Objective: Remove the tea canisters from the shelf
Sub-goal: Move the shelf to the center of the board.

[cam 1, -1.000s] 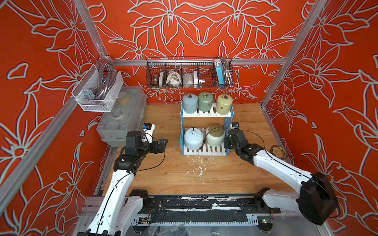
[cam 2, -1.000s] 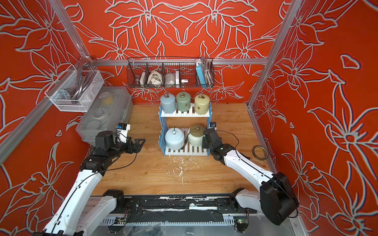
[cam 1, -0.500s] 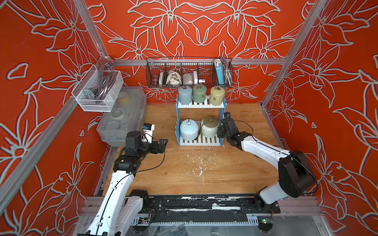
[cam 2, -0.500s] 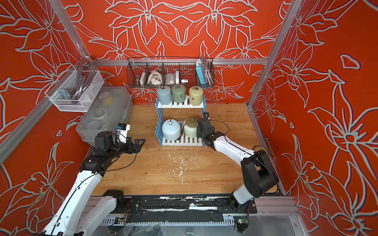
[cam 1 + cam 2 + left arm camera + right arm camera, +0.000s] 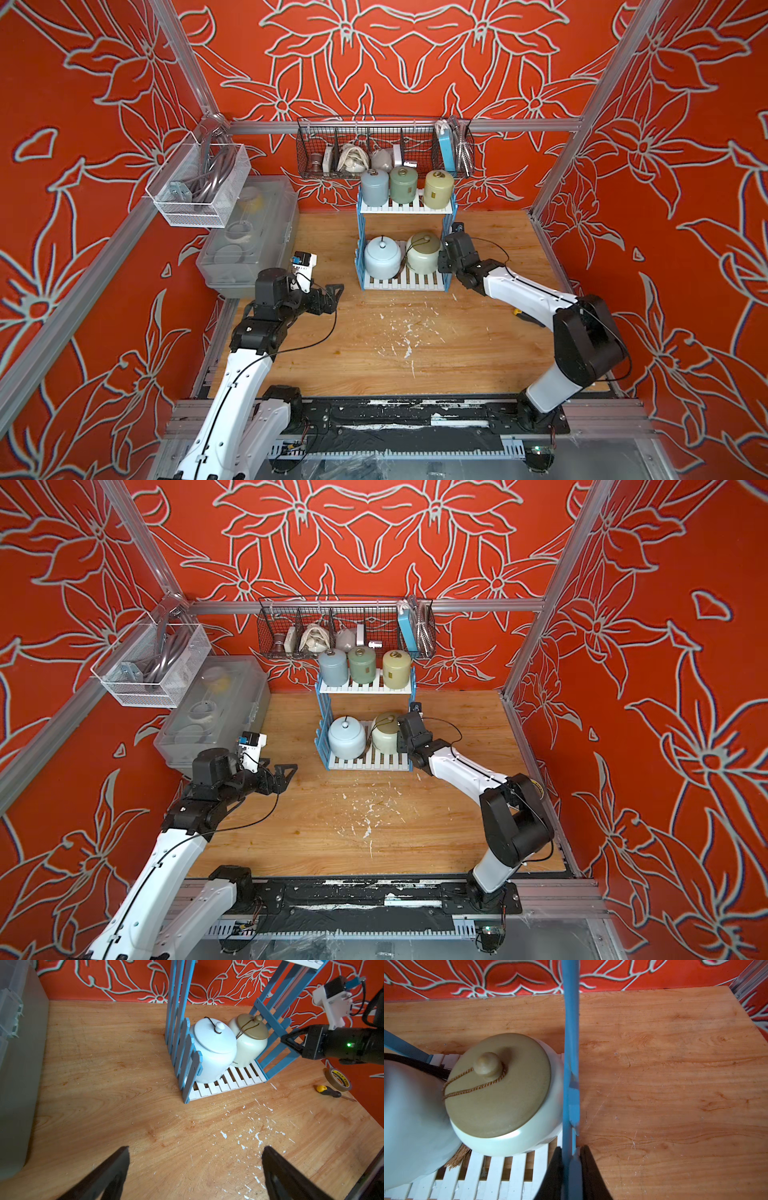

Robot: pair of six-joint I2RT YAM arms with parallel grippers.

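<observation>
The shelf (image 5: 415, 282) stands mid-table near the back wall. Its upper tier carries three small tea canisters: blue-grey (image 5: 375, 188), sage green (image 5: 403, 185) and cream (image 5: 439, 189). On the lower tier sit a pale blue squat canister (image 5: 214, 1047) and a cream one with a tan lid (image 5: 500, 1093). My right gripper (image 5: 570, 1151) is shut on the shelf's right blue picket side (image 5: 571, 1043), beside the cream squat canister. My left gripper (image 5: 195, 1149) hangs open over bare wood, left of the shelf (image 5: 374, 764), holding nothing.
A black wire basket (image 5: 384, 147) hangs on the back wall just above the shelf's top tier. A white mesh basket (image 5: 199, 187) and a clear plastic bin (image 5: 249, 237) fill the left side. A tape roll (image 5: 337, 1079) and screwdriver (image 5: 328, 1092) lie at the right.
The shelf has slid back and to the left with my right gripper shut on its side, and the right arm's elbow has swung. The left arm has stayed still.
</observation>
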